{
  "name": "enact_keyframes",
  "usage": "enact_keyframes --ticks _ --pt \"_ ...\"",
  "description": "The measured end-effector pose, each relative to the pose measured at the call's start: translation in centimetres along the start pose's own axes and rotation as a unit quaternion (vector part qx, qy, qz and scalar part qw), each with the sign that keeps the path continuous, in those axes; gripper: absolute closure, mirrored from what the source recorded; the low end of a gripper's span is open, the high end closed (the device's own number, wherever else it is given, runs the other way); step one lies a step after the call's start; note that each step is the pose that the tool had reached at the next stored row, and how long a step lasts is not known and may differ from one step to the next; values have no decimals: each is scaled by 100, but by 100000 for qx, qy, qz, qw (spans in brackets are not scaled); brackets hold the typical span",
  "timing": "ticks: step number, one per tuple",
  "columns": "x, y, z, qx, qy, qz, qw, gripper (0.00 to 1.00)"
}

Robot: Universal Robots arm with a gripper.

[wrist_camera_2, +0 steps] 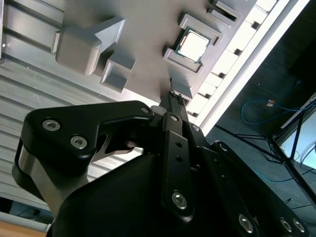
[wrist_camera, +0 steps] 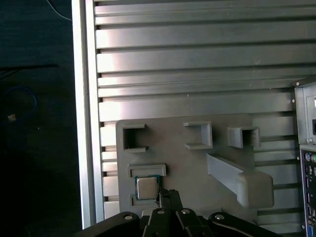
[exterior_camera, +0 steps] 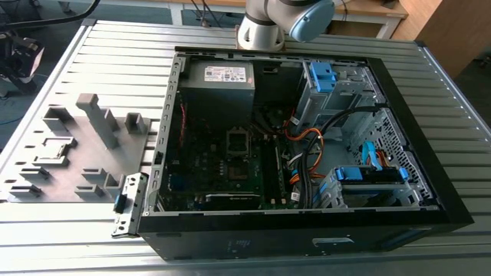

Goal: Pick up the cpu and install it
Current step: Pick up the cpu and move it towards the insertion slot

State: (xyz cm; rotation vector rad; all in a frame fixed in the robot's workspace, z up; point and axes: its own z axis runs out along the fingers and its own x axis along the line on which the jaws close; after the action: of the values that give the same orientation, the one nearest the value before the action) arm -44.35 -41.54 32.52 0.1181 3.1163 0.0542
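Cpu (wrist_camera_2: 192,45), a small square chip with a silvery top and a dark greenish rim, lies flat in a shallow square pocket on a gray fixture plate (wrist_camera_2: 148,29). The pocket is near one edge of the plate, and the cpu (wrist_camera: 146,187) fills it, with low raised walls around its sides.

The gripper (wrist_camera_2: 174,95) is black, with two slim fingers that meet at the tips and have nothing between them. In both wrist views the tips appear over the plate, just beside the cpu's pocket and close to one corner of the chip, and they do not touch it. The gripper (wrist_camera: 165,193) hangs well above the plate.

Elsewhere the plate carries other raised gray shapes: several open-sided square brackets (wrist_camera: 200,136) and a tall upright post with a block (wrist_camera: 242,180) on top.

In the exterior view the plate (exterior_camera: 84,167) lies flat on a ribbed metal table (exterior_camera: 230,261). Just beside the plate an open black computer case (exterior_camera: 307,241) lies on its side. Inside the case, the silver-framed socket (exterior_camera: 238,142) sits on the board. The arm's (exterior_camera: 265,26) pale base rises beyond the case, on the side away from the plate's far corner.
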Motion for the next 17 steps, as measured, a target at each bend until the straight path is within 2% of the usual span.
enact_keyframes --ticks 11,17 --pt "107 -20 183 515 238 -10 99998 89" --pt "134 -51 289 576 632 2 99996 89"
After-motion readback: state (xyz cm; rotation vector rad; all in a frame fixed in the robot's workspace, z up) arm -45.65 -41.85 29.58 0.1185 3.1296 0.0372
